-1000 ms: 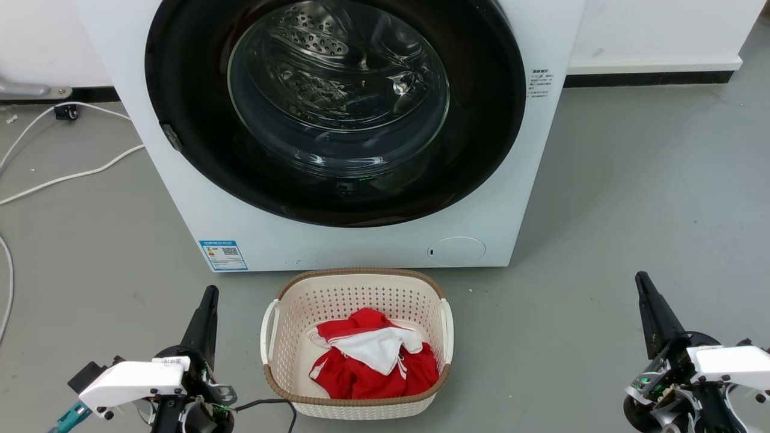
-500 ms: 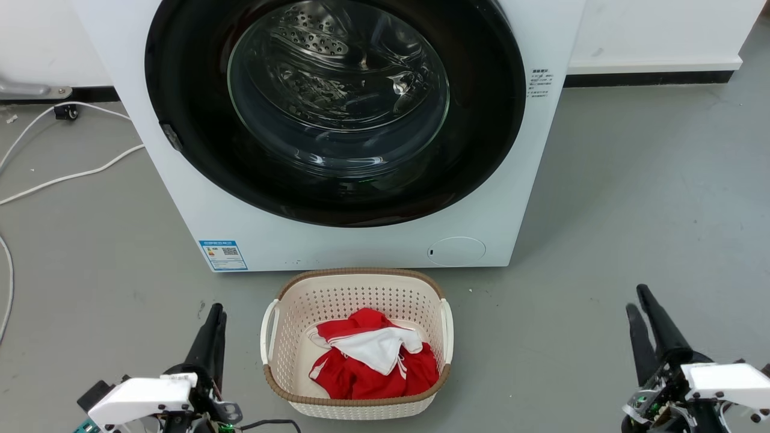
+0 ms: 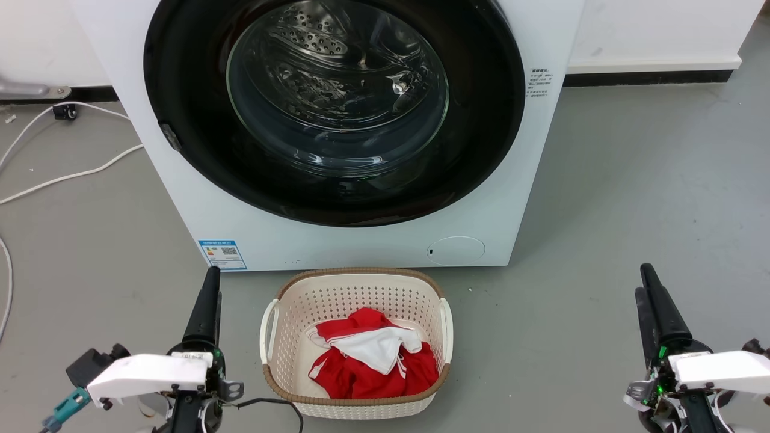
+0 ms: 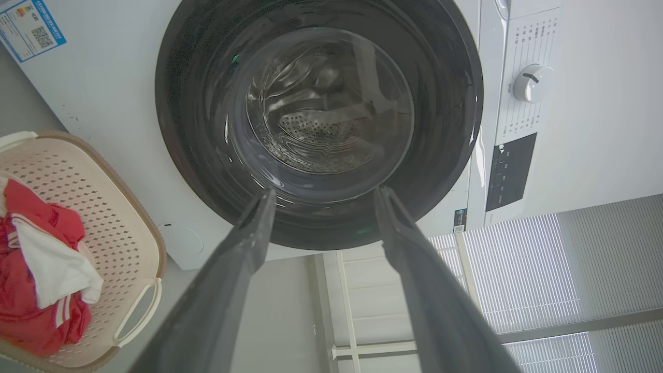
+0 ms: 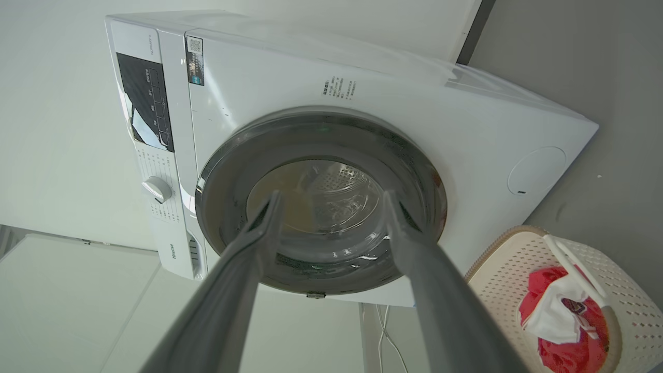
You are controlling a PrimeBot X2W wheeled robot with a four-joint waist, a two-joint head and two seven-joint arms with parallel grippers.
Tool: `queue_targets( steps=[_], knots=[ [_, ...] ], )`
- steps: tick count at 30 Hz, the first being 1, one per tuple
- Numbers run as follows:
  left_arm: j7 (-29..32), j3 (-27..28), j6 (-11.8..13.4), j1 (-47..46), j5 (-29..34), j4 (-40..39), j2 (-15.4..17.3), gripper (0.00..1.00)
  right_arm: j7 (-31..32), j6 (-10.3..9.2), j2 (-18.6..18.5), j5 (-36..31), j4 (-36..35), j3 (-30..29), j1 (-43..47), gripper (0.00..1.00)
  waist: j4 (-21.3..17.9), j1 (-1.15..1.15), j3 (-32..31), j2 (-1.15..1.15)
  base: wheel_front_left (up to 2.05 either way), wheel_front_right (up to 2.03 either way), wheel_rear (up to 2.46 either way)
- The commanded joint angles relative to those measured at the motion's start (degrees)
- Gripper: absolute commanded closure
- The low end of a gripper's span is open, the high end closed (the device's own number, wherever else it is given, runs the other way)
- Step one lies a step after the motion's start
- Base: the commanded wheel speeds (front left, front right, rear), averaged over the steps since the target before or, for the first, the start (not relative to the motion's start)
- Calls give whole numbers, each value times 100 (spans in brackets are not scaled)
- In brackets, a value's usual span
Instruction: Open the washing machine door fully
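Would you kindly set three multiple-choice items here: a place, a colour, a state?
1. Where does the basket stand? A. on the floor before the washer B. on top of the washer C. behind the washer
2. What colour is the ring of the door? A. white B. black C. red
3. How is the door? A. shut B. half open C. fully open
Answers: 1 A, it sits on the floor at the washer's front; 2 B, the ring is glossy black; 3 A, it lies flush with the front.
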Motion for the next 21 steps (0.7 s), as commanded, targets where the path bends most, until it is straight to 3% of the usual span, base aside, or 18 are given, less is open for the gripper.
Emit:
queue_targets(
  steps=[1,10,21],
  knots=[
    [-70,-19,-10,-209,284,-198,16,0,-70,0,-13,-370,-216,50,-94,0,0,0,3,0,0,0,0],
    [-279,-213,-12,-253,1564,-343,19,0,-273,1,-28,-2113,-553,205,-33,0,-8,0,18,0,0,0,0],
    [-506,-361,-14,-308,2867,-403,136,0,-496,1,5,-3512,-714,293,84,0,1,0,28,0,0,0,0]
  ],
)
